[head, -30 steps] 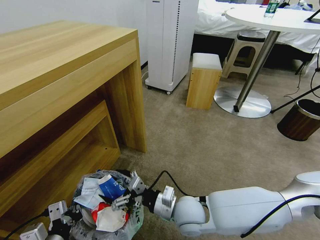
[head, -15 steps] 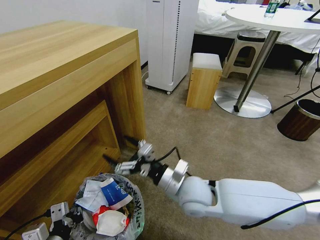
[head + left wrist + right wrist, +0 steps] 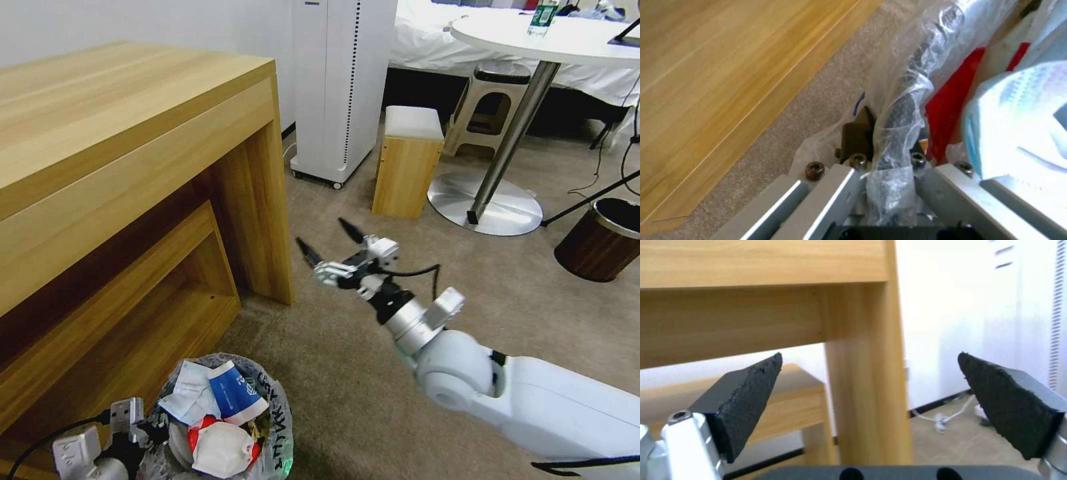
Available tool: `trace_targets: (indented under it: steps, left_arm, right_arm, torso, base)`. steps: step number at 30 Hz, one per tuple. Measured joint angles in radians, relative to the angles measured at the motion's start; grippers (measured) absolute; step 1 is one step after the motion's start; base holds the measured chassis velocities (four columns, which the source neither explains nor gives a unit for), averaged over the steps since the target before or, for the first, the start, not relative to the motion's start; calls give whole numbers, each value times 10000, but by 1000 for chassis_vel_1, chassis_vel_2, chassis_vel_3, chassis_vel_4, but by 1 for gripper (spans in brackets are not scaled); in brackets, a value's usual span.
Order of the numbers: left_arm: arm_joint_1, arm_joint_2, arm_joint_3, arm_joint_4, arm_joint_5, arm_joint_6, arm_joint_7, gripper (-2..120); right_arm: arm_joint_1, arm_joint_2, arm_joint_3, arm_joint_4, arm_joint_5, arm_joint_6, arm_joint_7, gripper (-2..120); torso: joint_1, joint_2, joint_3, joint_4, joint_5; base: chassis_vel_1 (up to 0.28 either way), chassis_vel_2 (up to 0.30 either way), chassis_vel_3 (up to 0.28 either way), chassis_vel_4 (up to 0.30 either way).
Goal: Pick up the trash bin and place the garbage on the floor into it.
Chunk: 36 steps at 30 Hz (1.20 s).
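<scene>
Trash bin (image 3: 223, 427): at the lower edge of the head view, on the beige carpet floor (image 3: 413, 267) just beside the wooden counter (image 3: 127, 167); lined with a crinkly translucent bag bearing black lettering; filled to the top
Garbage (image 3: 217, 410): inside the bin; a blue-and-white wrapper, pale tissues, a white crumpled piece and something red among them; in the left wrist view the red piece (image 3: 951, 100) and a pale blue tissue lie behind the bag-covered rim (image 3: 902, 110)
Left gripper (image 3: 127, 433): low at the bin's left edge; in the left wrist view the fingers (image 3: 853, 140) are clamped on the bin's rim, one outside the bag, the other side inside it
Right gripper (image 3: 331, 245): raised above the floor, well apart from the bin, near the counter's leg; its black fingers (image 3: 746, 396) stand wide apart with nothing between them; the right wrist view looks past them at the counter leg and a white wall
Background: a white appliance on wheels (image 3: 340, 87); a small wooden stool (image 3: 407, 160); a round white table on a metal foot; a dark brown wood-grain bin (image 3: 600, 240) at the right edge
</scene>
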<state>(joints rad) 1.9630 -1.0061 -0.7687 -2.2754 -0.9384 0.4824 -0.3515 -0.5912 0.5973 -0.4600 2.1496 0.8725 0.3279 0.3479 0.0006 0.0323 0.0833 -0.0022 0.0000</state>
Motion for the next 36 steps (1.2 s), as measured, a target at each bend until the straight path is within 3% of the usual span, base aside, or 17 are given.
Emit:
trace_targets:
  steps: [6,13,32,36]
  left_arm:
    - [-313,692,160,686,-668,32,-195,0]
    - [-463,1136,276,1114,-1265,41,-392,0]
    - [-740,1340,513,1593,-1723,4,-629,0]
    - [-798,1346,574,1637,-1723,-7,-680,11]
  right_arm:
    - [-1335,-691,1447,141,-239,92,-151,100]
    - [-2418,-854,2308,174,-438,202,-269,100]
    - [-2631,-554,2293,-213,-719,339,-370,100]
    - [-2706,-536,2313,-287,-807,399,-407,100]
  torso:
    - [-1,-1,0,-1,0]
    - [0,0,-1,-1,4]
    - [-1,0,-1,1,2]
    - [-1,0,0,-2,-4]
  base:
    - [0,0,0,0]
    - [0,0,0,0]
    - [0,0,0,0]
    - [0,0,0,0]
